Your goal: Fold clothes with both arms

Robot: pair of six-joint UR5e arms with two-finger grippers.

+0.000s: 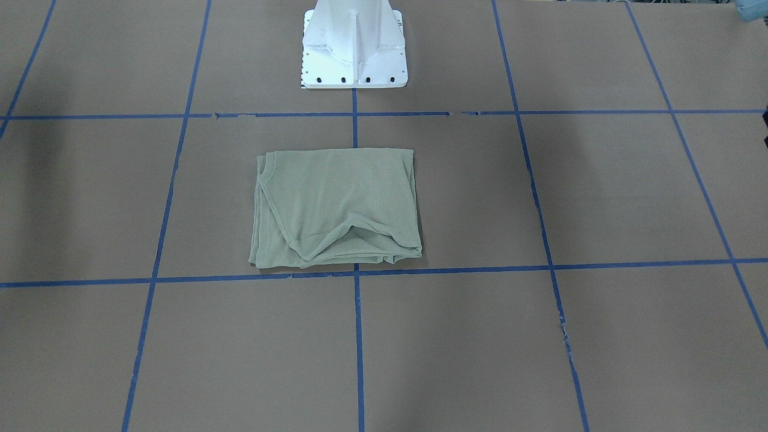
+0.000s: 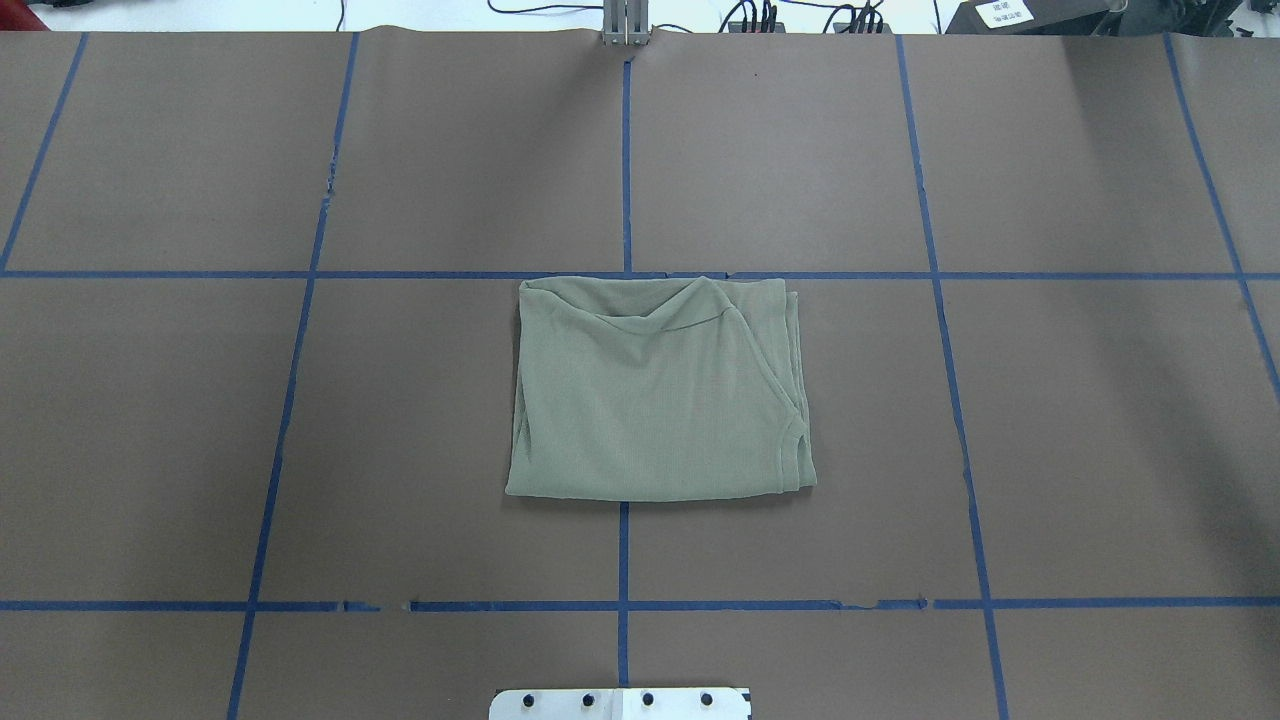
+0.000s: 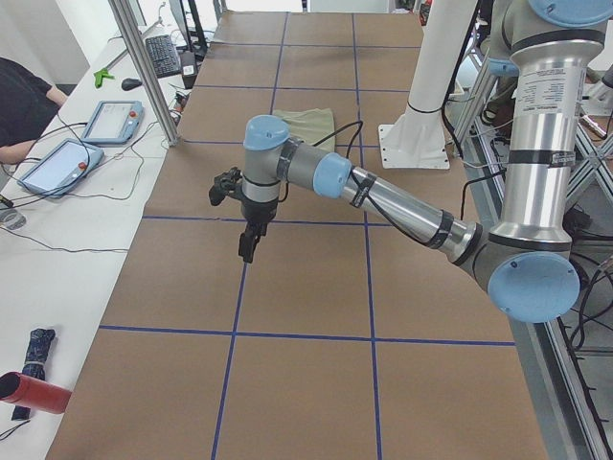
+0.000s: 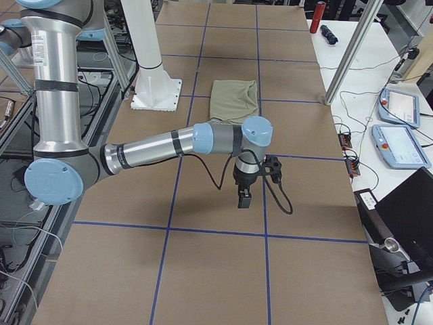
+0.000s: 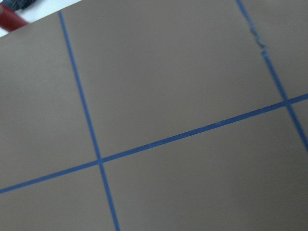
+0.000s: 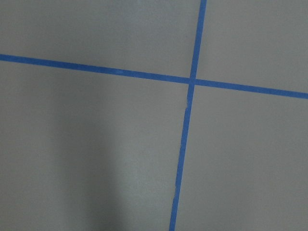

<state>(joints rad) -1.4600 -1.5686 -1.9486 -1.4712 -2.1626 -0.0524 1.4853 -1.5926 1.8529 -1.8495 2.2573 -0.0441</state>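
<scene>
In the exterior left view my left arm point(image 3: 383, 196) fills the foreground. My left gripper point(image 3: 249, 244) hangs at centre-left of the frame, pointing down over the brown table point(image 3: 306, 383) and holding nothing. From this side I cannot tell whether its fingers are spread or pressed together. Its wrist camera sees mostly bare table and blue tape lines point(image 5: 168, 141), with a red object and a dark item at the top-left corner.

In the exterior right view my right gripper point(image 4: 243, 196) hangs at mid-frame, also pointing down, and how its fingers stand I cannot tell either.

Farther off, at the upper middle of both side views, lies the shirt point(image 2: 655, 400), well apart from both grippers. In the overhead view it sits mid-frame, folded into a neat rectangle across the central tape line, its upper edge along a cross line. The white pedestal base point(image 1: 354, 48) stands at the top centre of the front-facing view.
</scene>
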